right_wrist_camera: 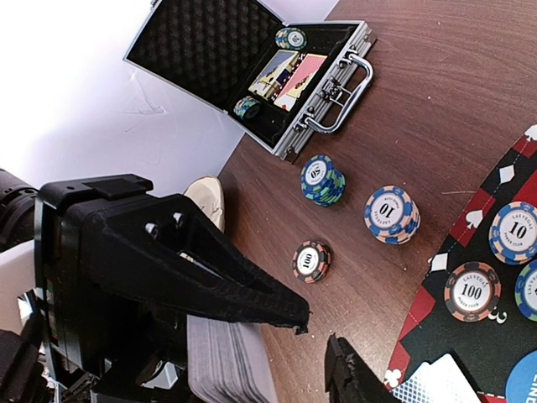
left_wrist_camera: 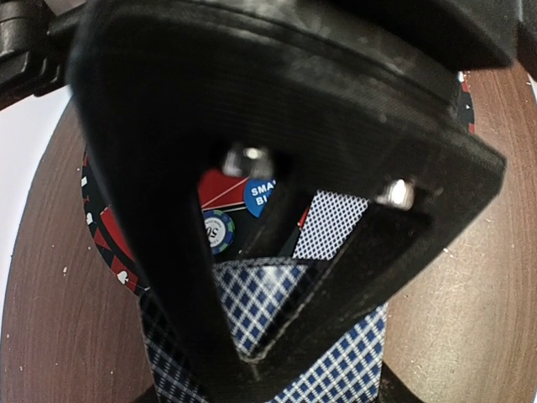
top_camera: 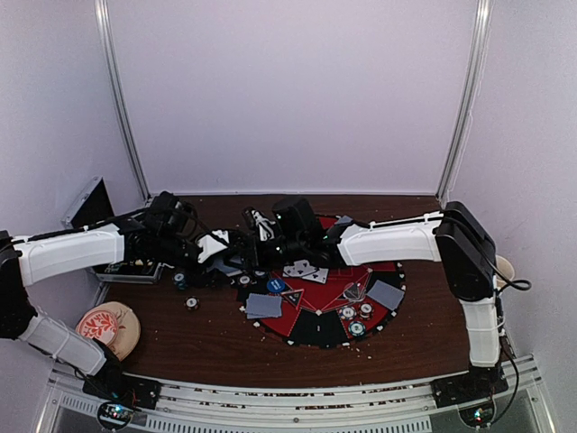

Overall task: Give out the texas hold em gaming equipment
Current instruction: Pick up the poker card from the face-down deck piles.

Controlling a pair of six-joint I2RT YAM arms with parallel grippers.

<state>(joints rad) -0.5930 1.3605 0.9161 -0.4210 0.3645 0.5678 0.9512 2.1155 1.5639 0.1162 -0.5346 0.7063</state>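
Left jaws pinch one card deck (left_wrist_camera: 336, 369), just beside the right jaws, which are slightly spread with nothing between them. Three chip stacks stand on the desk (right_wrist_camera: 436, 101): green stack (right_wrist_camera: 323, 180), blue-orange stack (right_wrist_camera: 392, 214), black-red stack (right_wrist_camera: 311, 261). Two more sit in the open case (right_wrist_camera: 193, 50).

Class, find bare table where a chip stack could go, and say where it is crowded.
The table is bare along its near edge, before the mat, and right of the mat. Crowded: chip stacks between case and mat.
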